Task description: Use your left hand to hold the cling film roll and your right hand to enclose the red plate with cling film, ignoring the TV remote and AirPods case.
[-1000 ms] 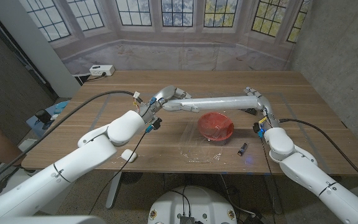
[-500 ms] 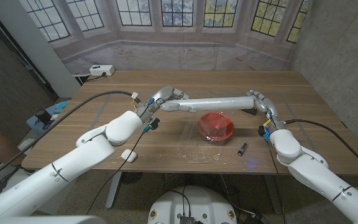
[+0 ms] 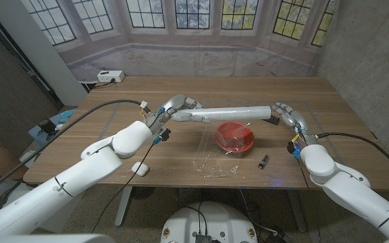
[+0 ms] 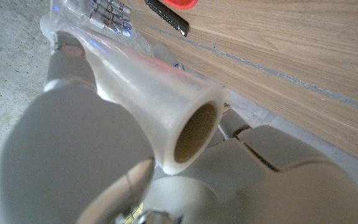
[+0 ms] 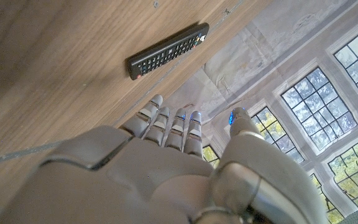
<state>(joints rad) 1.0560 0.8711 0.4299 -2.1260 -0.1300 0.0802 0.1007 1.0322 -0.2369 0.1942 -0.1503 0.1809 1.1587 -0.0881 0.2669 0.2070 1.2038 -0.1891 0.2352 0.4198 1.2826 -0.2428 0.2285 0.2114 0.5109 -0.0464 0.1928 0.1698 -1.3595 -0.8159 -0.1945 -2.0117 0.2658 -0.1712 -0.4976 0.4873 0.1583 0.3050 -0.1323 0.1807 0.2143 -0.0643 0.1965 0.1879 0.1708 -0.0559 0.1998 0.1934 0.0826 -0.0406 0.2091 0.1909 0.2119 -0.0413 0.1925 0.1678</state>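
Red and round, the plastic plate (image 3: 234, 136) sits near the middle of the wooden table (image 3: 147, 94), with crinkled clear cling film (image 3: 216, 164) spread from over it toward the near edge. Your left hand (image 3: 169, 108) grips one end of the long translucent cling film roll (image 3: 231, 112), which lies level above the table behind the plate; its open cardboard core (image 4: 194, 132) faces the left wrist camera. Your right hand (image 3: 288, 113) hovers at the roll's other end, fingers (image 5: 174, 127) straight and apart, holding nothing. Beside it lies the black TV remote (image 5: 167, 51). A small dark object (image 3: 264, 161) rests right of the plate.
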